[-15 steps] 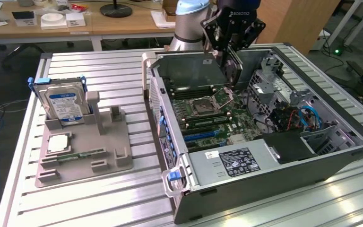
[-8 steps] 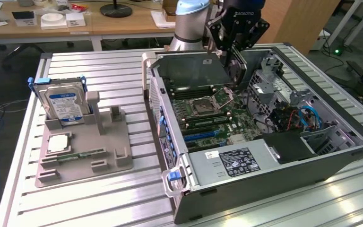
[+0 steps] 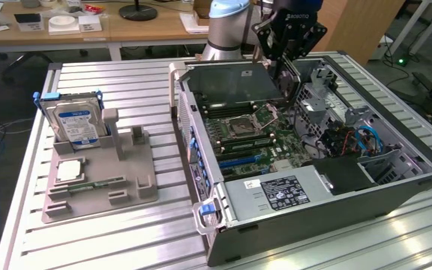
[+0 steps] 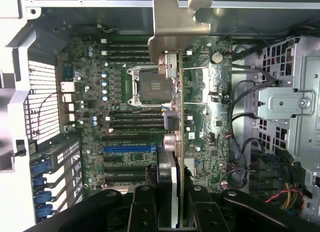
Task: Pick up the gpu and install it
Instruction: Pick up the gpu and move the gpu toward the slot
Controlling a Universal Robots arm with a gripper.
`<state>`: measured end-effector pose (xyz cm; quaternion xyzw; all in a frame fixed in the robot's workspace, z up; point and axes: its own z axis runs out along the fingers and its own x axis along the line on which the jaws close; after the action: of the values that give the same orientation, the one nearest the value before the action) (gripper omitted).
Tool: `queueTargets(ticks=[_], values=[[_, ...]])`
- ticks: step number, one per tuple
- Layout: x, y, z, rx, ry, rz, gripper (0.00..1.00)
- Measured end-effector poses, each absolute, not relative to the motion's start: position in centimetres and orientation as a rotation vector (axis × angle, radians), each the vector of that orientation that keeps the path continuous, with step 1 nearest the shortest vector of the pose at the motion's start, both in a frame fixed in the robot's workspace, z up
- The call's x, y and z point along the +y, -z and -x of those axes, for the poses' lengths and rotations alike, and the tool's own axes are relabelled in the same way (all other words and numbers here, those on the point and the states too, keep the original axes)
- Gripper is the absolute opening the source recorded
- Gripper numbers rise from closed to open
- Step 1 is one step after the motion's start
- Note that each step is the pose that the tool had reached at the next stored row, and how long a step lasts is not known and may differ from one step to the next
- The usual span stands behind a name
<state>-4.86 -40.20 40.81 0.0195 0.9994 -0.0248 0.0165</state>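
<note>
One gpu (image 4: pixel 174 111), clamped edge-on in the jaws of the gripper (image 4: pixel 172 192), over the open computer case (image 3: pixel 396 185), at the end farthest from the power supply (image 3: pixel 276 194). Long axis runs jaws-to-bracket, crosswise to the blue slot (image 4: pixel 129 148).

A ribbed, silver-grey aluminium slat table (image 3: pixel 126 236) carries two items. A flat grey plastic parts fixture (image 3: pixel 118 163) sits toward the exterior view's left. Just beside it, on the exterior view's right, a dark metal desktop computer case (image 3: pixel 314 225) lies on its side with its panel off.
</note>
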Motion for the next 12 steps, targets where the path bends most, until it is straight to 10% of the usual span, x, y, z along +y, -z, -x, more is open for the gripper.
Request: queueTargets(ticks=[12], values=[[-40.2,-40.7,3.0,3.107,0.077,-0.061,0.28]])
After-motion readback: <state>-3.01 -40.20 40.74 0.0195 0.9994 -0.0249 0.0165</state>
